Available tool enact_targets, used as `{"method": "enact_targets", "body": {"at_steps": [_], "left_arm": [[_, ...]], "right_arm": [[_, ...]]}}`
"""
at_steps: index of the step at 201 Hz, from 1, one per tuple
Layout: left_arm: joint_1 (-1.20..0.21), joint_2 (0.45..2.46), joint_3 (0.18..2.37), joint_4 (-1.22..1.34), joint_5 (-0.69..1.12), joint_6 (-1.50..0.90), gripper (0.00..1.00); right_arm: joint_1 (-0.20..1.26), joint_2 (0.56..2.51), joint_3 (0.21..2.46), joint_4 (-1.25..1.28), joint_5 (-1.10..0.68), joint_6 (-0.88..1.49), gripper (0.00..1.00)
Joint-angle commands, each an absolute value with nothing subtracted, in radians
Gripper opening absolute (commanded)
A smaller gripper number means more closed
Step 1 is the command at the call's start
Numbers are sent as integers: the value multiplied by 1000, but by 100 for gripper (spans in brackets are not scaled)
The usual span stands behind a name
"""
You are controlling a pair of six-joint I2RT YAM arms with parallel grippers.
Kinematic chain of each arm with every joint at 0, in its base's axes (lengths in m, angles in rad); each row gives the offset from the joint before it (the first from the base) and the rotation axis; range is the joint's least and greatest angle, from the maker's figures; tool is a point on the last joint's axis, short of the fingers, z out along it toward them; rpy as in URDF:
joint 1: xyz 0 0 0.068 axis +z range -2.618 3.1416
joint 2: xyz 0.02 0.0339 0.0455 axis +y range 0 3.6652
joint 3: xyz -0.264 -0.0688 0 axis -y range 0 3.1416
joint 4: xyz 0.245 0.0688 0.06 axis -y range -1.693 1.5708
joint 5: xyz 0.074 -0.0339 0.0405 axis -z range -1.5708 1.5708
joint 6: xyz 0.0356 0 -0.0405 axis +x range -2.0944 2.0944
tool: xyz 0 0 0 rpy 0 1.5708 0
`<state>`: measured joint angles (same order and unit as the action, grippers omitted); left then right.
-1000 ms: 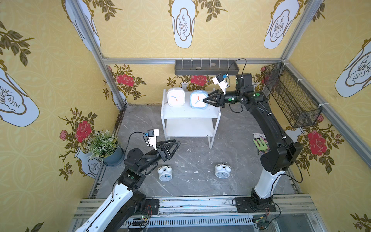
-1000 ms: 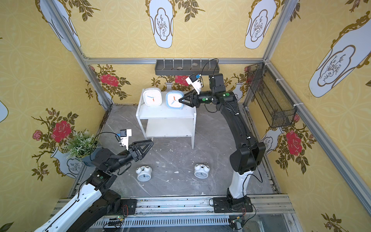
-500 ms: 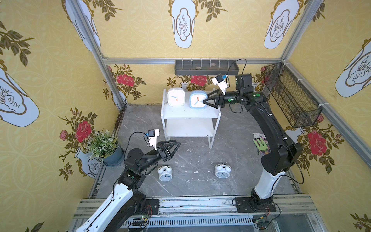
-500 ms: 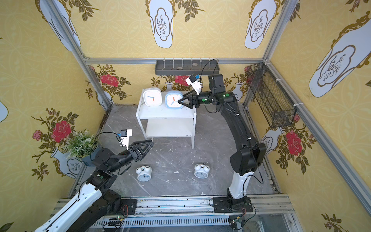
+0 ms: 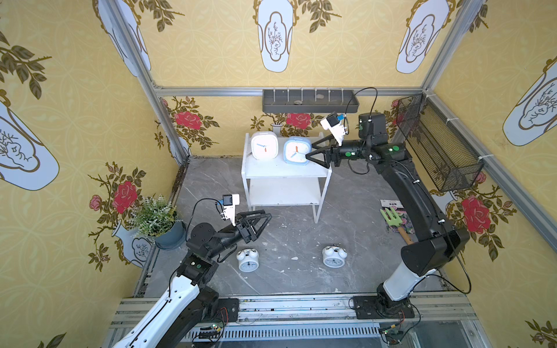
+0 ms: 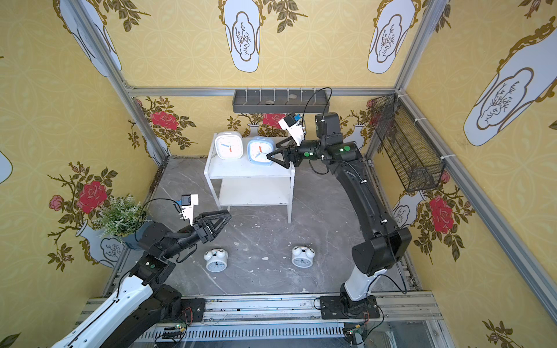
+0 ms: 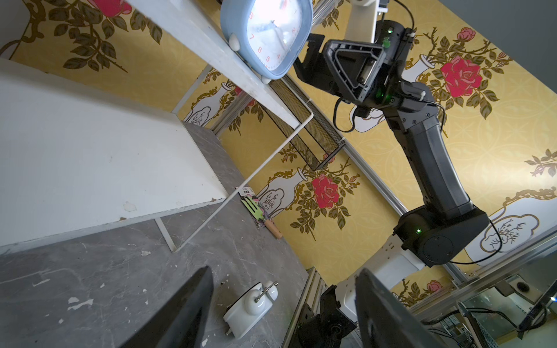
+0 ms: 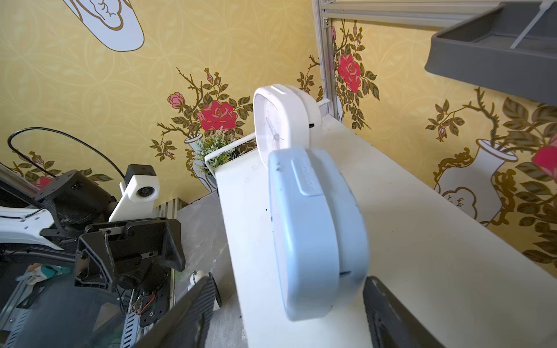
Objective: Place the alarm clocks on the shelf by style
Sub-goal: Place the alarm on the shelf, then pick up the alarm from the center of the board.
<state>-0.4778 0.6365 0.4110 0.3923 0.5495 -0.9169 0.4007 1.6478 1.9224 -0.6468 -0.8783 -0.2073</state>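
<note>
Handling guess: light, hard, slick plastic; pinch body sides, not bells. Twin-bell clock (image 5: 248, 262) is sitting on floor at 6 o'clock of left gripper (image 5: 266, 215) (jaws apart, empty), second twin-bell clock (image 5: 333, 256) at its 3 o'clock. Right arm is reaching level, right gripper (image 5: 309, 151) spread astride light blue clock (image 5: 297, 150) on shelf (image 5: 286, 173) top.

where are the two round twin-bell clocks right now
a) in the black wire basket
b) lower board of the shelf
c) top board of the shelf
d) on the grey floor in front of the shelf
d: the left twin-bell clock and the right twin-bell clock both sit on the grey floor, in front of the shelf.
</note>
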Motion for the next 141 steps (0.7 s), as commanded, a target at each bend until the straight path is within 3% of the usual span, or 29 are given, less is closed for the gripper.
{"method": "enact_targets", "body": {"at_steps": [1, 53, 75, 103, 112, 126, 141], "left_arm": [[-477, 614, 430, 321, 522, -882, 78], [-477, 510, 475, -25, 275, -837, 79], [-477, 508, 498, -73, 264, -839, 77], [-476, 503, 510, -97, 263, -844, 74], [-477, 503, 519, -133, 245, -847, 72], [-477, 506, 533, -190, 213, -845, 70], [-477, 509, 531, -218, 198, -843, 70]], "right_arm": [[404, 1558, 1870, -566, -789, -165, 80], [592, 1235, 1615, -494, -506, -74, 84], [642, 1182, 1548, -447, -375, -12, 85], [642, 1276, 1599, -456, -403, 11, 43], [643, 1320, 1624, -457, -398, 14, 34], [642, 1372, 1655, -443, -331, 27, 32], [642, 1390, 1638, -381, -219, 49, 48]]}}
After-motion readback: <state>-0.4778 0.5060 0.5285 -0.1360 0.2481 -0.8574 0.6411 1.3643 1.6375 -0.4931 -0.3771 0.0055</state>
